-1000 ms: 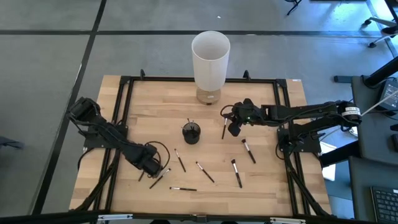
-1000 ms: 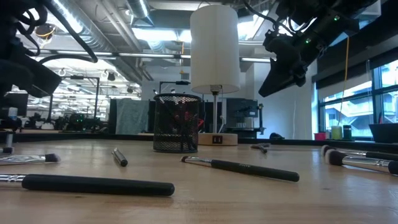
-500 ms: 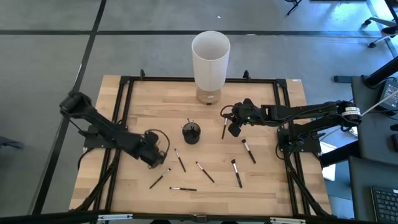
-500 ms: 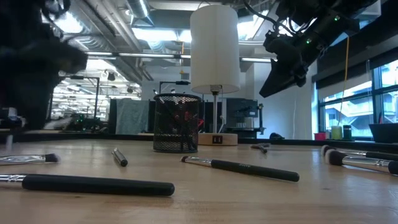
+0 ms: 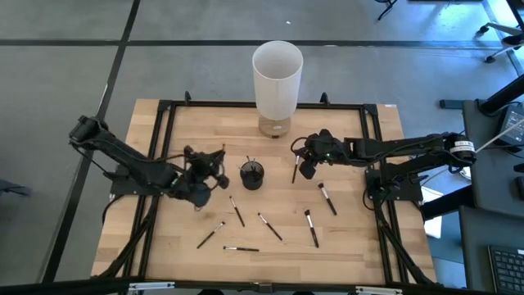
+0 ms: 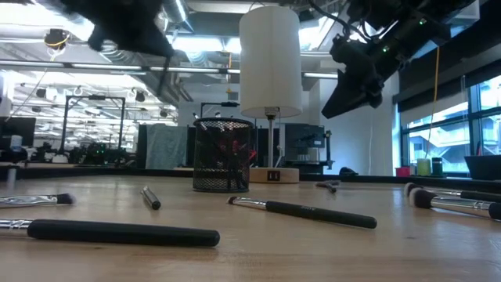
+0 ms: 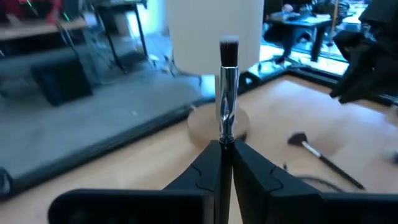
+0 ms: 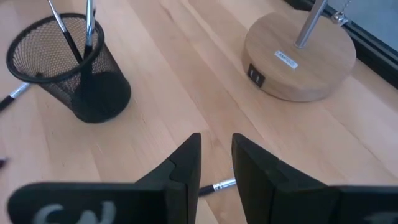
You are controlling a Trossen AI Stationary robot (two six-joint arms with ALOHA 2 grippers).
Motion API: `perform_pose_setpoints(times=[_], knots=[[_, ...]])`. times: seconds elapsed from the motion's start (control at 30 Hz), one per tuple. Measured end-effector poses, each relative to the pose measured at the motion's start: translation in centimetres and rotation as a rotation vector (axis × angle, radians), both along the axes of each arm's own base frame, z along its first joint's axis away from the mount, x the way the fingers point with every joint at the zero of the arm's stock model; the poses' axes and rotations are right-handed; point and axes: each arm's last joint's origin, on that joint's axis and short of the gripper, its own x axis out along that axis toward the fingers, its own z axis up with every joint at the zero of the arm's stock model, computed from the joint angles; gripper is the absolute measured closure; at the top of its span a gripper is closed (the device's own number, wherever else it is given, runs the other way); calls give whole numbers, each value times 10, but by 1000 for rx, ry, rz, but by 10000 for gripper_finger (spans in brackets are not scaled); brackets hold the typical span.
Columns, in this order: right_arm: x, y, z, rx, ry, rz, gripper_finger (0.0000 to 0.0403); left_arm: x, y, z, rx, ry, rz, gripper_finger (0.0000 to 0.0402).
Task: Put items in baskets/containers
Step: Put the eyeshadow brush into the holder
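Over the last second the left pincer (image 5: pixel 199 174) has left the loose brushes near the front edge of the desk (image 5: pixel 360 246) and climbed toward the middle, and it now hangs just left of the mesh cup (image 5: pixel 252 175). It is clamped on a brush (image 7: pixel 227 81), so one more item looks ready to drop in, while several brushes lie between the cup and the front edge. The left wrist view alone shows that grip: fingers pinched on the handle, bristles pointing away. From above, the held brush is hard to pick out.

The cup stands mid-desk, in front of the white lamp (image 5: pixel 277 78), with two brushes already upright inside, as the right wrist view shows.

The right pincer (image 5: pixel 304 166) hovers right of the cup, unmoved over that second. Its fingers are slightly parted and empty, above a brush (image 8: pixel 214 186) lying on the desk.
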Motion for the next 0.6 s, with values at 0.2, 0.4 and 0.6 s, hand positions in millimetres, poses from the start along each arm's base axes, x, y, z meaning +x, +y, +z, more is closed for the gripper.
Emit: perform_pose_setpoints(times=[0.2, 0.4, 0.6], knots=[[0, 0, -1, 16, 0, -13, 313, 43, 14, -8, -46, -135, 58, 365], [-2, 0, -3, 17, 29, -10, 313, 68, 22, -22, -119, -154, -44, 357], [-4, 1, -5, 20, 63, -10, 313, 76, 21, -32, -179, -186, -78, 367]])
